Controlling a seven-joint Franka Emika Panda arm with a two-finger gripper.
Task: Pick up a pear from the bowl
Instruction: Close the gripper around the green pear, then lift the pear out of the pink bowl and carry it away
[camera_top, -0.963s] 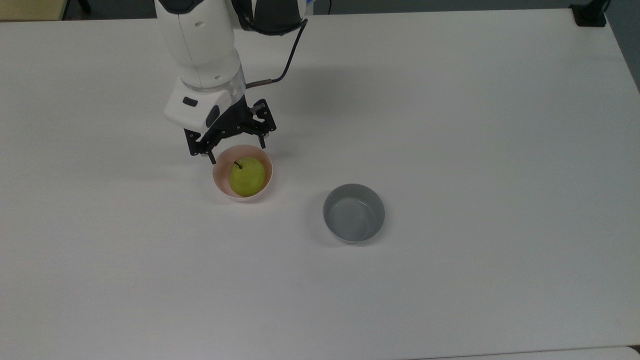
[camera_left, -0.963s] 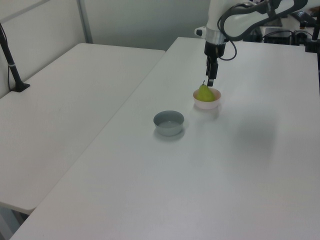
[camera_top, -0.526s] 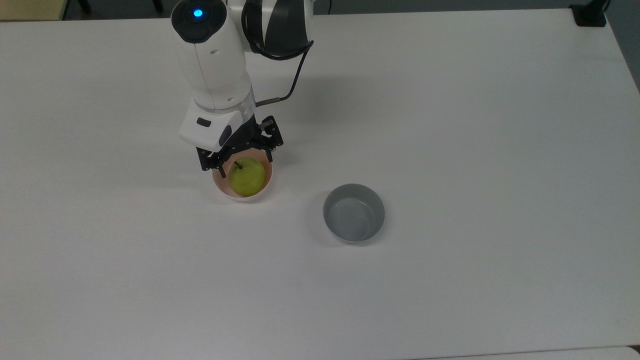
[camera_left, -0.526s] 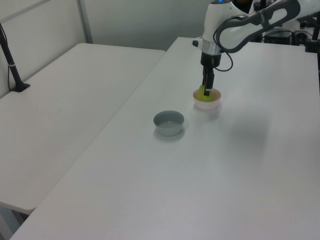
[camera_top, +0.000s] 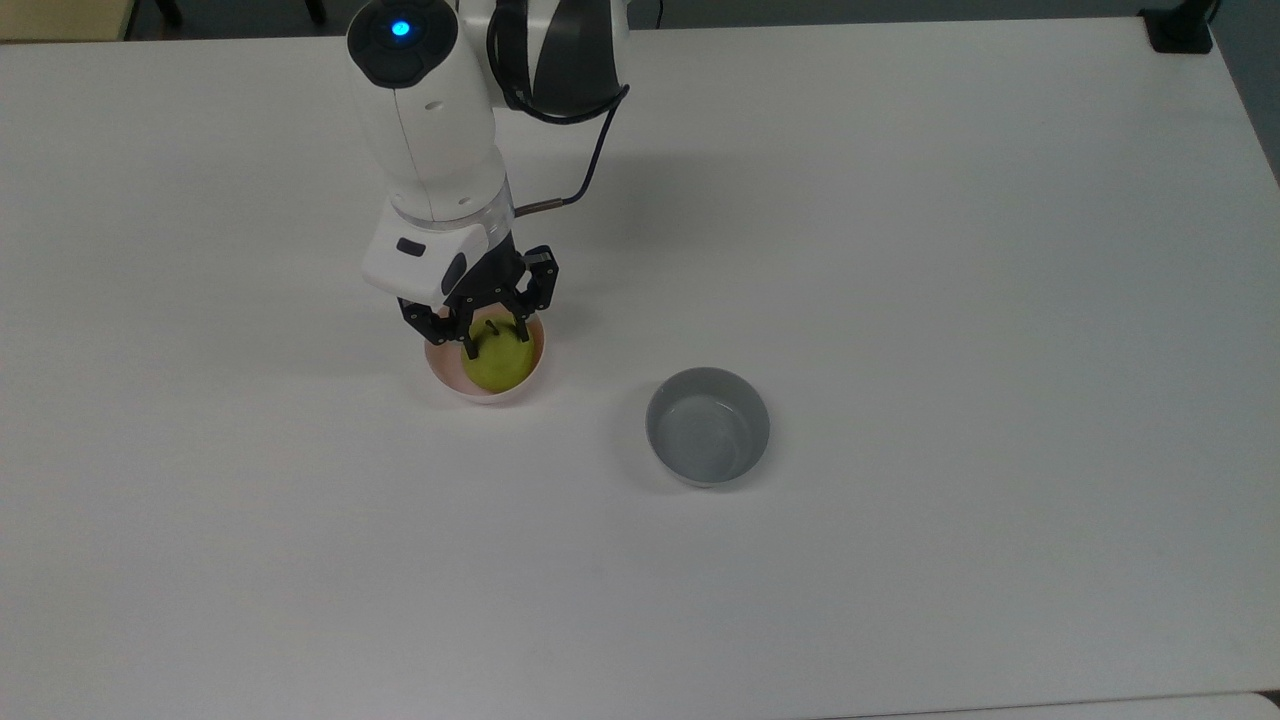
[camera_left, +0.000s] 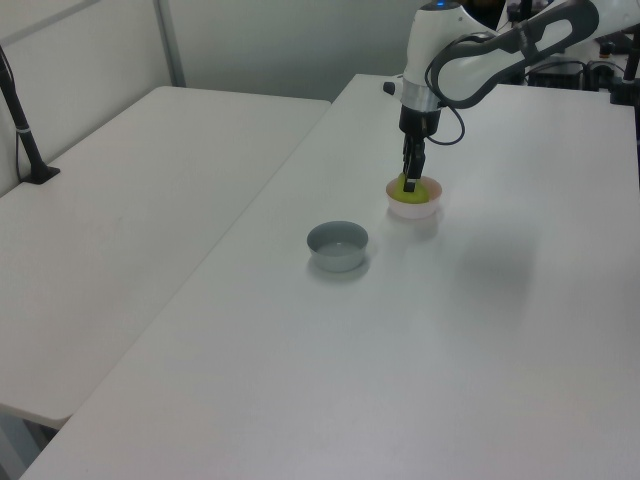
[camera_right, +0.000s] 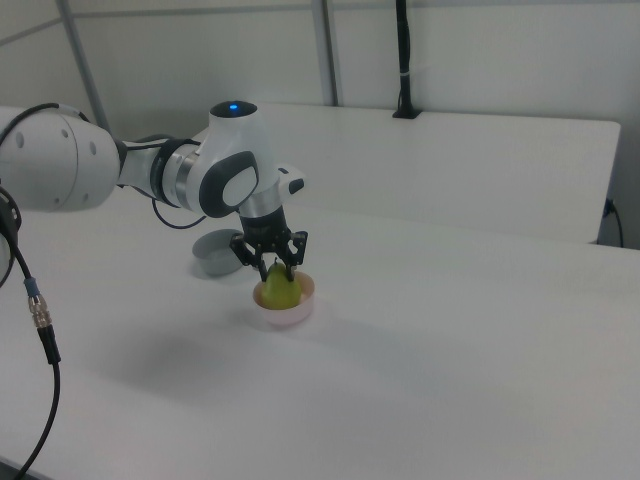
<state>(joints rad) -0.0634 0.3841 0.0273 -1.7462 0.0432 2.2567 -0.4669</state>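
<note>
The yellow-green pear (camera_top: 497, 368) sits in the pale pink bowl (camera_top: 434, 362) on the white table. My gripper (camera_top: 494, 338) points straight down into the bowl. Its two black fingers press on the upper sides of the pear, with the dark stem between them. In the right view the gripper (camera_right: 277, 268) straddles the top of the pear (camera_right: 281, 292), which stands inside the bowl (camera_right: 283, 316). In the left view the gripper (camera_left: 408, 183) dips into the bowl (camera_left: 415, 208), and much of the green pear (camera_left: 400, 189) shows around its fingers.
An empty grey bowl (camera_top: 708, 425) stands on the table to the top view's right of the pink bowl. A second table with a black post (camera_left: 25, 130) lies at the left view's left. A dark cable (camera_right: 40, 330) hangs at the right view's left edge.
The gripper came down from just above and behind the bowl until its fingers were around the pear. The fingers then closed in from a wide spread onto the pear.
</note>
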